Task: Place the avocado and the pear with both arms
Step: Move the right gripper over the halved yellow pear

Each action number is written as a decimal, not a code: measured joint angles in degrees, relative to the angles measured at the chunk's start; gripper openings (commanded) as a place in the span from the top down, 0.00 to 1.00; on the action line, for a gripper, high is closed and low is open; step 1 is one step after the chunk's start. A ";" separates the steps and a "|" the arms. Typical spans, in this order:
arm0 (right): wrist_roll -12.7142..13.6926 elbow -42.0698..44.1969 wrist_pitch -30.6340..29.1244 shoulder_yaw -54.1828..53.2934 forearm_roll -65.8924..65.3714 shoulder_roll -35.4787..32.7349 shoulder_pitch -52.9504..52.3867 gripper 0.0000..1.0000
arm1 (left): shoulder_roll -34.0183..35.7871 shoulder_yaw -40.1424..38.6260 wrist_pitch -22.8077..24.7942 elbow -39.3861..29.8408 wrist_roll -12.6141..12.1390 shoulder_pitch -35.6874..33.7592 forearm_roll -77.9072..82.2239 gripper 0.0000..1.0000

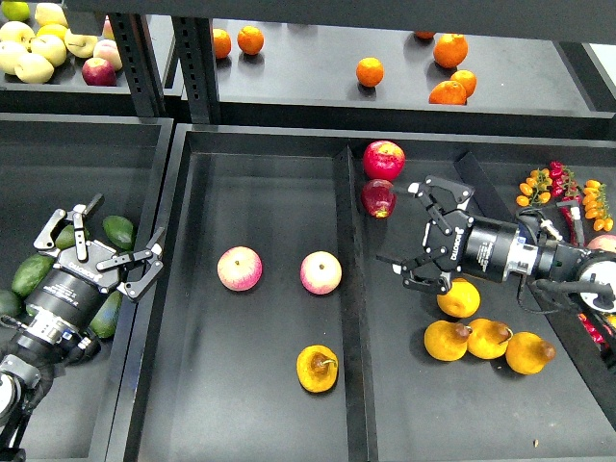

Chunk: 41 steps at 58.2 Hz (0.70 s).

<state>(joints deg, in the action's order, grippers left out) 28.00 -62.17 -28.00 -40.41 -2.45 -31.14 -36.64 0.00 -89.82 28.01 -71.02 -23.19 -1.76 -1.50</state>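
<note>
My left gripper (101, 245) is open and empty, hovering over several dark-green avocados in the left bin; the nearest avocado (118, 231) lies just behind its fingers. A yellow-orange pear (318, 369) with a dark hollow and a stem lies alone at the front of the middle tray (274, 173). My right gripper (404, 233) is open and empty. It points left over the right tray, just above and left of several similar yellow-orange pears (459, 298).
Two pink-yellow apples (240, 268) (320, 272) lie in the middle tray. Two red apples (383, 159) sit at the back of the right tray. Oranges (370, 70) lie on the back shelf. Peppers and small fruit (563, 188) are at far right. A divider wall (348, 289) separates the trays.
</note>
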 measured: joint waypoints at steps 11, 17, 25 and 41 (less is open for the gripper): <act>0.00 2.98 0.00 12.47 -4.11 -0.54 -6.05 0.00 | 0.00 0.17 0.00 0.00 -0.27 0.00 0.00 0.01; 0.00 4.80 0.00 17.77 -7.59 0.37 -9.25 0.00 | 0.00 0.16 0.00 0.06 -0.42 0.01 0.00 0.01; 0.00 8.66 0.00 20.36 -13.18 5.49 -10.18 0.00 | 0.00 0.09 0.00 0.09 -0.52 0.01 0.00 0.01; 0.00 13.75 0.00 21.92 -14.68 14.18 -9.65 0.00 | 0.00 0.12 0.00 0.26 -0.51 0.01 0.07 0.01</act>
<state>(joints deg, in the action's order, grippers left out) 28.00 -48.42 -28.00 -18.49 -17.12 -16.96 -46.29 0.00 -89.70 28.01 -70.75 -23.70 -1.75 -1.43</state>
